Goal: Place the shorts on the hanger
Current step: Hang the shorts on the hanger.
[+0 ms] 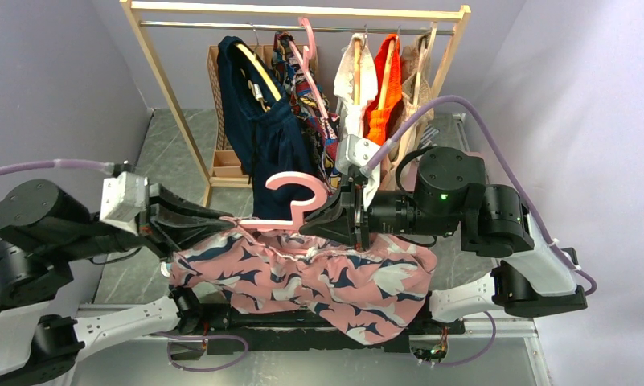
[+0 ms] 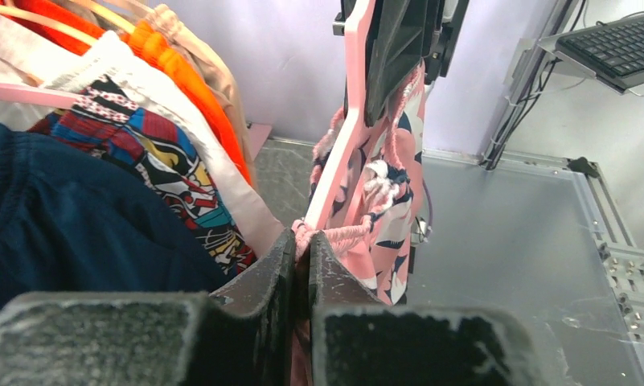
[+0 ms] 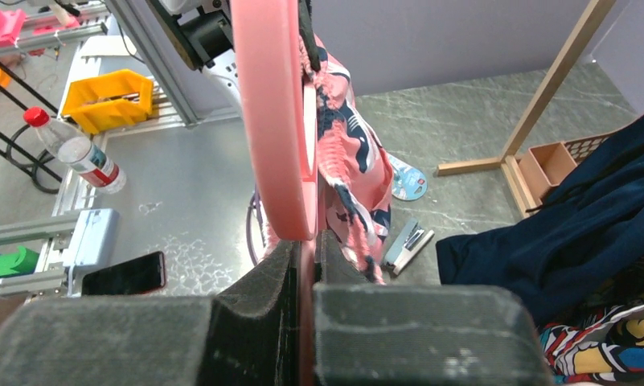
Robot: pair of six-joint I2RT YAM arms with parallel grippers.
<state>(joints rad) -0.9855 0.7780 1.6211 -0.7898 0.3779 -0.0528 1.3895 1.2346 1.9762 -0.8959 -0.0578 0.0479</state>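
Both arms are up over the table [image 1: 495, 354], in front of the wooden clothes rack [image 1: 174, 104].

Left gripper [image 2: 302, 237]: jaws pressed together, pinching the gathered waistband of the shorts [image 2: 387, 201] right where the lower end of the hanger [image 2: 346, 121] meets the fingertips. Can't tell if the hanger tip itself is in the pinch too.

Right gripper [image 3: 306, 245]: jaws clamped on the hanger, with a pink strip of it running down between the fingers [image 3: 258, 281]. The hanger rises edge-on straight out of the grip, and the shorts hang off its far side.

Top view: the hanger sits roughly level between the two grippers, hook up and free, not on the rail. The left gripper is at its left end and the right gripper is just right of the hook stem. The shorts drape below the hanger bar with the waistband bunched along it; the bulk sags toward the arm bases and bags lower on the right side.

Behind them on the rack: a navy garment [image 1: 262, 145], a multicolour patterned garment [image 1: 306, 96], an orange garment [image 1: 387, 88] and a second pink hanger [image 1: 306, 40] hooked on the rail.

Right wrist view, down on the table: a water bottle [image 3: 73, 149], a phone [image 3: 125, 273] and a yellow bin [image 3: 113, 96].
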